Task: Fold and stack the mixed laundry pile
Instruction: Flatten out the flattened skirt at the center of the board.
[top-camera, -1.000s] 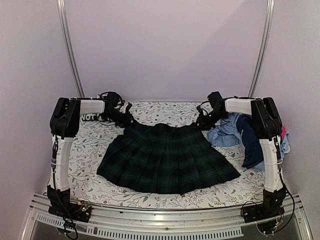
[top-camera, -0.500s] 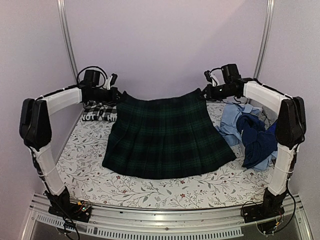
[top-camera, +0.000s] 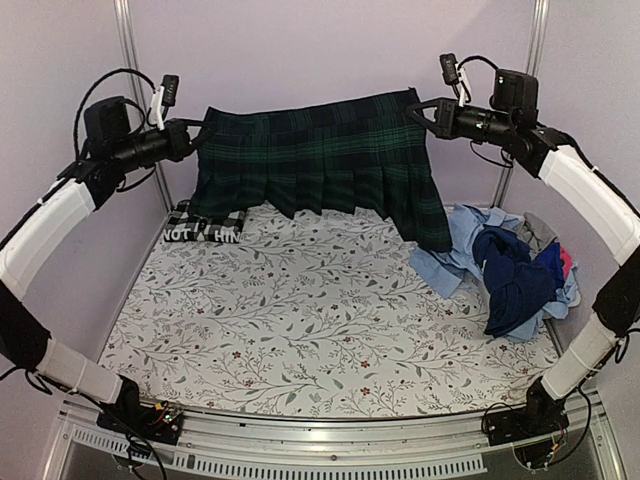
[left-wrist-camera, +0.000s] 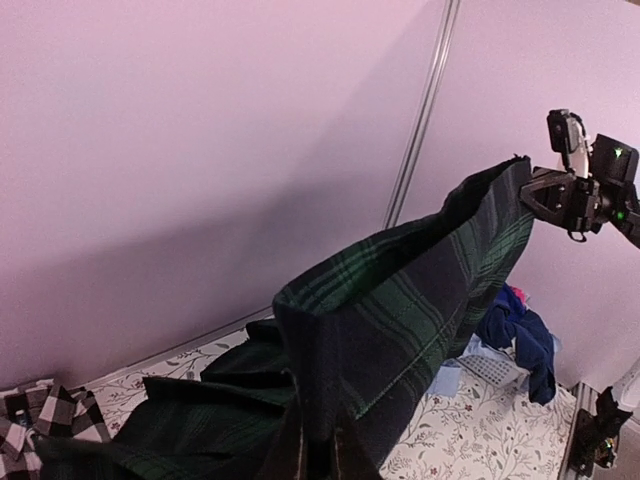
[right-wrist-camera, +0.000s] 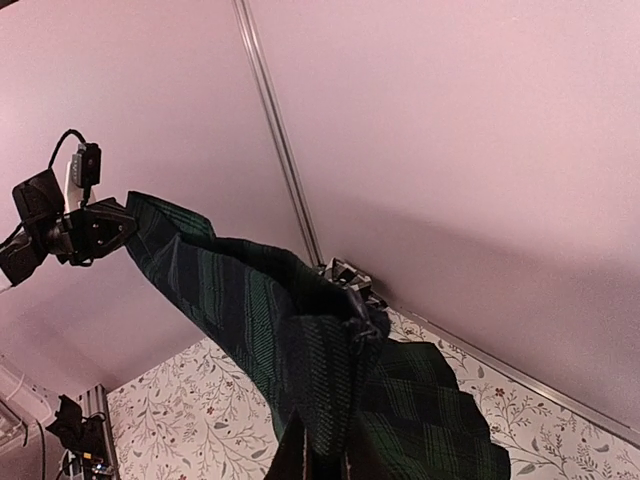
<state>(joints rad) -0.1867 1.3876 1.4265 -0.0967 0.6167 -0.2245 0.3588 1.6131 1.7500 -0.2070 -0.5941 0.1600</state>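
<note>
Left pincer (top-camera: 195, 133) and right pincer (top-camera: 420, 108) are both clamped tight on the plaid skirt (top-camera: 320, 155), one top corner each, and up it goes! Closest to us, the flowered tabletop (top-camera: 300, 340) lies bare where, a second ago, that skirt was spread flat with the jaws only just closing on its waistband. Further back on the right sits the laundry pile (top-camera: 515, 265), navy on top, light blue beneath, a flash of pink at the edge, all in a heap and unfolded. Over at the far left, a checked shirt (top-camera: 200, 225) lies near the back wall. Farthest of all, high above it, the skirt hangs stretched between the two arms, waistband taut, pleats falling free. Its hem is well off the tabletop on the left. The right corner dips lower, down toward the light blue cloth, and whether it brushes it I can't tell. So what does that mean? One piece is picked clean out of the mix and held open, in good shape to be laid down and folded, I'd say. No fold on it yet, and the heap is waiting.
</note>
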